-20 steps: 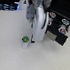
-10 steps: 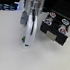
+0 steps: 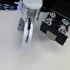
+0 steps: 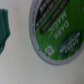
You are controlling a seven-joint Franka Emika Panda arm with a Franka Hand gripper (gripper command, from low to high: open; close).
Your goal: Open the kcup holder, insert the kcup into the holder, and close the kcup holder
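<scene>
The pale table (image 3: 4, 53) fills most of the exterior view, its bare surface running from the near edge up to a dark band at the back. The arm (image 3: 31, 1), white and grey, descends from the top of the exterior view near the middle and ends in a rounded white wrist section close above the tabletop. The kcup holder (image 3: 56, 26), a black boxy unit, sits on the table to the exterior view's right of the arm, just beside it but apart; its drawer stands pulled out, and dark round pods (image 3: 51, 14) with white-red tops sit in the slots along the top (their number is too blurred to count). The gripper (image 3: 25, 40) lies at the lowest part of the arm; whether its jaws stand wide, narrow or closed on anything cannot be told from either view. The kcup (image 4: 59, 29) fills much of the wrist view, its green lid with white lettering facing the camera at close range, resting on the pale surface. In the exterior view the arm hides it.
</scene>
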